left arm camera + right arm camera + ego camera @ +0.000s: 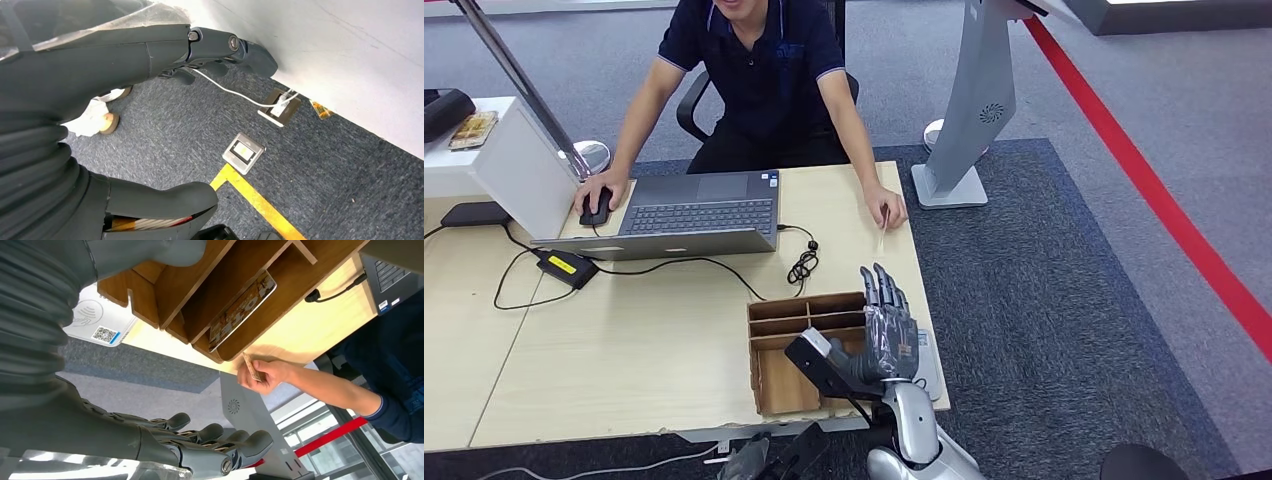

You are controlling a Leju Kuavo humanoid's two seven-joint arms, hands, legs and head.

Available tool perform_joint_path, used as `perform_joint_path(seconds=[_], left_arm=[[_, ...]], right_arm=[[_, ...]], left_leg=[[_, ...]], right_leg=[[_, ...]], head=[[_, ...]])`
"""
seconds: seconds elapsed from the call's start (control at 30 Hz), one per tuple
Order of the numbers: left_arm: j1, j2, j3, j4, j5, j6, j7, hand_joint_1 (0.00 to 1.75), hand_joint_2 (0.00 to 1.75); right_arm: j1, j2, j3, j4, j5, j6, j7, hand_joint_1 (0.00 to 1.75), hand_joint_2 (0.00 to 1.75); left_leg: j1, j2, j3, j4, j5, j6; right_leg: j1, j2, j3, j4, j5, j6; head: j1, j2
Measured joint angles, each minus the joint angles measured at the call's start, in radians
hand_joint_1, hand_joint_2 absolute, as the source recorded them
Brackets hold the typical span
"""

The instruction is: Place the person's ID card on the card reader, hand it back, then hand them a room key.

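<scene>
Head view: the right hand (886, 322) hovers with fingers straight and apart, holding nothing, over the wooden organizer (776, 345) and the white card reader (97, 322) just right of it. The person's hand (886, 208) holds the ID card (251, 367) at the table's far edge (a room key (242, 308) lies in one compartment). The left hand (150, 55) hangs empty above carpet, fingers loosely extended.

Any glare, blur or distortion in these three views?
Head view: sharp, evenly lit, soft shadows under the silver laptop. Left wrist view: white desk panel overexposed, left robot hand blurry close up. Right wrist view: turned, windows bright, right robot hand slightly soft.
</scene>
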Motion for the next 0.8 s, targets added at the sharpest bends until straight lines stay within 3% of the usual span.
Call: perform_joint_path(seconds=[0.8], left_arm=[[0.001, -0.005, 0.027, 0.0, -0.013, 0.008, 0.001, 0.0, 1.75]], right_arm=[[-0.017, 0.008, 0.0, 0.012, 0.003, -0.018, -0.005, 0.0, 1.75]], left_leg=[[0.0, 0.0, 0.0, 0.0, 0.0, 0.0]], right_leg=[[0.0, 0.0, 0.0, 0.0, 0.0, 0.0]], head=[[0.0, 0.0]])
